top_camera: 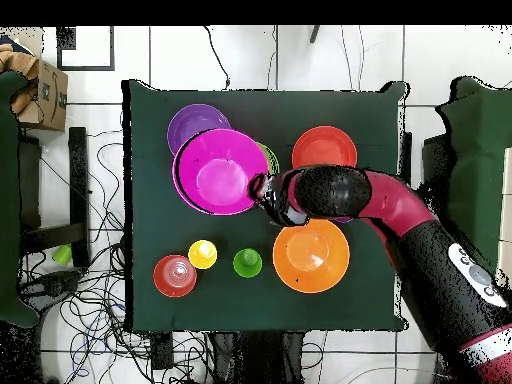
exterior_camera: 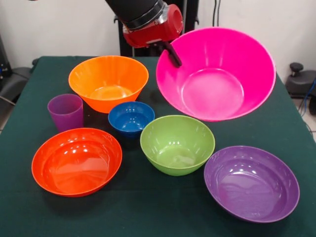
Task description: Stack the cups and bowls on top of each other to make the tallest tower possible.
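My gripper [exterior_camera: 174, 58] is shut on the rim of the large pink bowl [exterior_camera: 216, 74] and holds it lifted and tilted, its inside facing the front camera. In the overhead view the gripper [top_camera: 262, 190] holds the pink bowl [top_camera: 220, 172] over part of the lime green bowl [top_camera: 270, 158] and the purple bowl [top_camera: 192, 122]. On the table stand the orange bowl [exterior_camera: 108, 81], purple cup [exterior_camera: 65, 111], small blue bowl [exterior_camera: 131, 118], lime green bowl [exterior_camera: 177, 144], red-orange bowl [exterior_camera: 76, 160] and purple bowl [exterior_camera: 252, 182]. The green cup [top_camera: 247, 263], yellow cup [top_camera: 203, 254] and small red-orange bowl [top_camera: 175, 276] show only overhead.
The dark green table [top_camera: 150, 210] ends close behind the green and yellow cups. My arm [top_camera: 400, 210] crosses the table from the right and hides the purple cup and blue bowl overhead. A cardboard box [top_camera: 42, 92] and cables lie on the floor beside the table.
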You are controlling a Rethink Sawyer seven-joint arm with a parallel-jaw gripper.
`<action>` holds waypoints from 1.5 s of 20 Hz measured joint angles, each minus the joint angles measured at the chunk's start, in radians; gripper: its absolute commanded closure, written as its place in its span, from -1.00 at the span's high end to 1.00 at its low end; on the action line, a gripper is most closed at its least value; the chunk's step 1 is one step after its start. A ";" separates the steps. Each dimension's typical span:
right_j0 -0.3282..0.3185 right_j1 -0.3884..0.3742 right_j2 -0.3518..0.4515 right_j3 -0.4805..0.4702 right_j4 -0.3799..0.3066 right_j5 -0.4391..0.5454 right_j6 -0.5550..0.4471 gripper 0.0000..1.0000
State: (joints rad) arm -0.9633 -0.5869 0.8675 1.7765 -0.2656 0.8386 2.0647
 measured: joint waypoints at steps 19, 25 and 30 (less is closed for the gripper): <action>-0.007 0.000 0.010 -0.043 -0.141 0.000 0.000 -1.00; -0.007 -0.002 0.011 -0.069 -0.191 0.000 0.000 -1.00; -0.007 -0.002 0.011 -0.080 -0.216 -0.006 0.000 -1.00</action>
State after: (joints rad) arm -0.9702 -0.5891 0.8789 1.6962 -0.4819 0.8326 2.0647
